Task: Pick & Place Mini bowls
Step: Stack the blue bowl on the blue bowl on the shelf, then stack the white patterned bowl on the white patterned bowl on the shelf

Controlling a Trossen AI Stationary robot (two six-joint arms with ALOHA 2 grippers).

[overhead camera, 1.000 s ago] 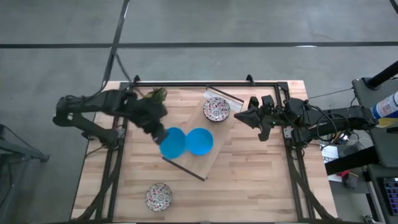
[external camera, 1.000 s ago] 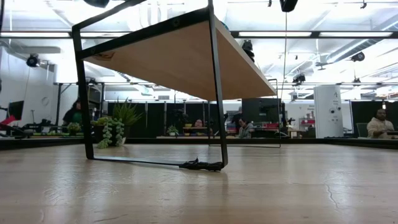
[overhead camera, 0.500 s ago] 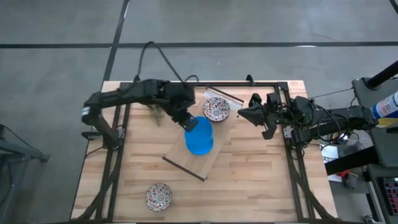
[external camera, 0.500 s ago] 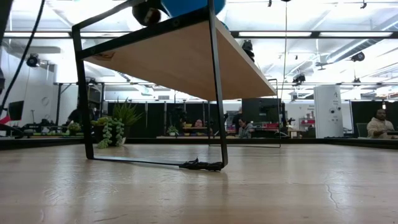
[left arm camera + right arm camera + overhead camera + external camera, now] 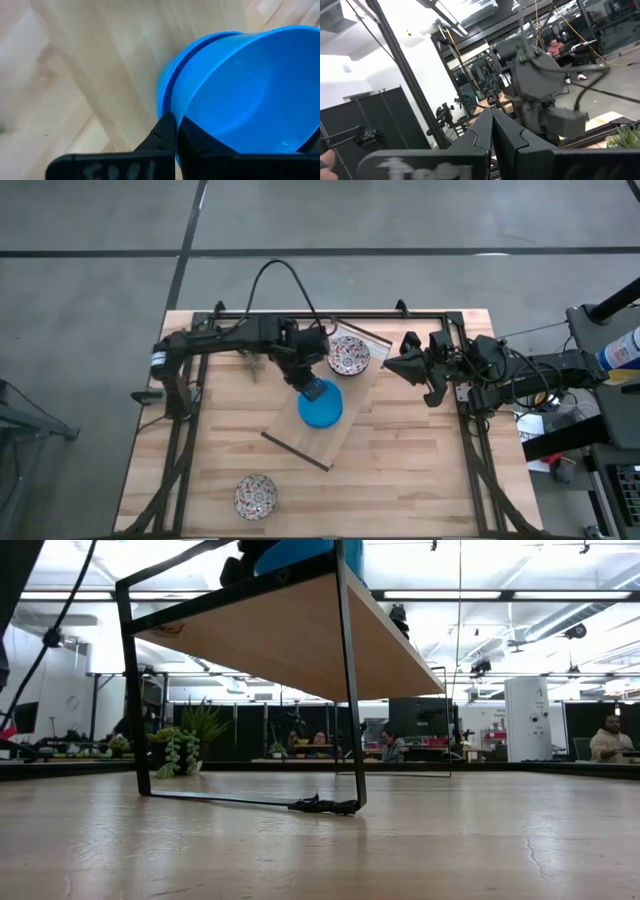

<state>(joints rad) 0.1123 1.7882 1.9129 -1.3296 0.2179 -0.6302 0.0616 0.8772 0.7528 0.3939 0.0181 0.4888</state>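
Note:
My left gripper [image 5: 312, 389] is shut on a bright blue mini bowl [image 5: 322, 408] that sits over a second blue bowl [image 5: 169, 82] on the light wooden board [image 5: 290, 438]. In the low view the blue bowl [image 5: 300, 552] shows above the board's edge. A red-patterned bowl [image 5: 348, 355] stands on the board's far end. Another patterned bowl [image 5: 255, 496] rests on the table near the near edge. My right gripper [image 5: 392, 366] waits shut at the table's right side, above the surface. The other bowls are in view. My left gripper pinches the upper blue bowl's rim [image 5: 186, 116] on the side toward the table's far left, one finger [image 5: 165, 134] outside the wall and one inside. It comes from above, slanting down from the left. The bowl tilts slightly, nested over the lower blue bowl.
The board is a raised shelf on a black metal frame [image 5: 350, 690], slanting across the table's middle. A small green plant [image 5: 250, 364] lies partly under the left arm. Bare tabletop [image 5: 400, 470] lies toward the near right. People sit in the room beyond.
My left gripper has carried the blue bowl from beside the other blue bowl toward the table's right, then down onto it. The two bowls, side by side a second ago, now overlap as one stack. The right arm has kept still.

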